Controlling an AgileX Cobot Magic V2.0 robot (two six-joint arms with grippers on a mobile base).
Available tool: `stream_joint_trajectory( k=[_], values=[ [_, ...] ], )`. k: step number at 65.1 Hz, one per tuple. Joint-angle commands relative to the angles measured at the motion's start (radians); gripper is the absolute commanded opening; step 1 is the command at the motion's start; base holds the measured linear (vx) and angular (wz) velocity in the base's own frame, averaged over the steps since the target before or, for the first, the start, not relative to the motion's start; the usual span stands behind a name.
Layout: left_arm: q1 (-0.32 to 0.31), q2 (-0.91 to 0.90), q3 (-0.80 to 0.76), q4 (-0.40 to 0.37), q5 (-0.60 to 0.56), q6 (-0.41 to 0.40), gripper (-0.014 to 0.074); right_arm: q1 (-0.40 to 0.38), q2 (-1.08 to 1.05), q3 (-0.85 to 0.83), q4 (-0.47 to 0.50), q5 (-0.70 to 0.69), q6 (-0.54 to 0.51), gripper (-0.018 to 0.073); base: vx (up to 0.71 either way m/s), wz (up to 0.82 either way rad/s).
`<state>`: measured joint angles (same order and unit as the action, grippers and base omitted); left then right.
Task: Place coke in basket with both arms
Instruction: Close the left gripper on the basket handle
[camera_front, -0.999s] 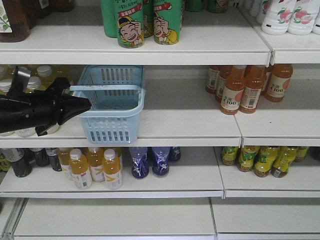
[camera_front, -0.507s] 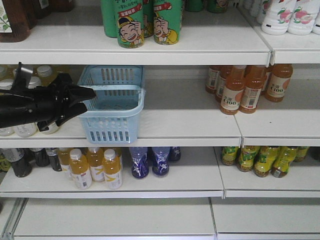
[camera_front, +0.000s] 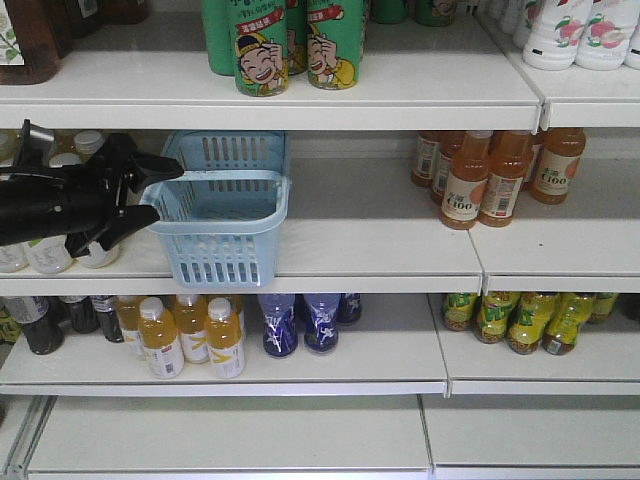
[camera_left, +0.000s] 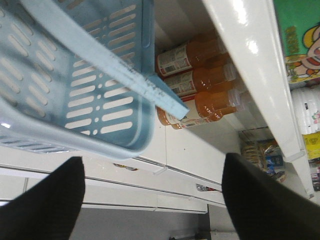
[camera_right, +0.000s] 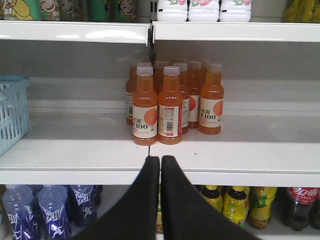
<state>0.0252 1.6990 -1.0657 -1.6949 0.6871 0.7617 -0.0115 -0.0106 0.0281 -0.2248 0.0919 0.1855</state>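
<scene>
- Glossy white shelf (camera_front: 380, 250) is carrying the slotted light-blue plastic basket (camera_front: 225, 255) on its middle tier.
- Black left tool (camera_front: 159, 193) is hovering at its left rim, wedge jaws spread.
- Right tool (camera_right: 160, 161) is facing orange bottles (camera_right: 170, 105), tapered jaws pressed together.

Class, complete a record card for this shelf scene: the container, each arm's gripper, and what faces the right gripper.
Container: light blue slotted plastic basket, on white middle shelf, nothing visible inside
Left arm: black left gripper, open, at the basket's left end, holding nothing
Right arm: black right gripper, shut, empty
Facing it: orange juice bottles
</scene>
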Motion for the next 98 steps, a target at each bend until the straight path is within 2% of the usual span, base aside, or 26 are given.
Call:
stream_joint_trajectory(
  k=[1,11,34,41,49,98],
  values=[
    [-0.004,-0.013,-0.071,-0.094,0.051,-0.037,0.0507,-0.007,-0.013,0.007,-0.008,-0.074,-0.007,-0.0005,0.0,0.0],
    [-0.004,0.043,-0.101,-0.094,0.059,-0.079,0.0502,-0.007,-0.013,0.007,-0.008,-0.074,-0.007,-0.0005,0.0,0.0],
    [-0.004,0.087,-0.115,-0.094,0.019,-0.072,0.0502,-0.007,-0.013,0.007,-0.008,-0.074,-0.007,-0.0005,0.0,0.0],
    [-0.006,0.109,-0.166,-0.094,0.038,-0.08,0.0502,-0.007,-0.013,0.007,-0.008,-0.074,-0.007,-0.0005,0.0,0.0],
    [-0.007,0.144,-0.204,-0.094,0.049,-0.129,0.0502,-0.007,-0.013,0.007,-0.008,-0.074,-0.007,-0.0005,0.0,0.0],
    [-0.027,0.299,-0.413,-0.094,0.019,-0.184,0.0499,-0.007,-0.013,0.007,-0.008,-0.074,-0.007,-0.0005,0.0,0.0]
  ],
)
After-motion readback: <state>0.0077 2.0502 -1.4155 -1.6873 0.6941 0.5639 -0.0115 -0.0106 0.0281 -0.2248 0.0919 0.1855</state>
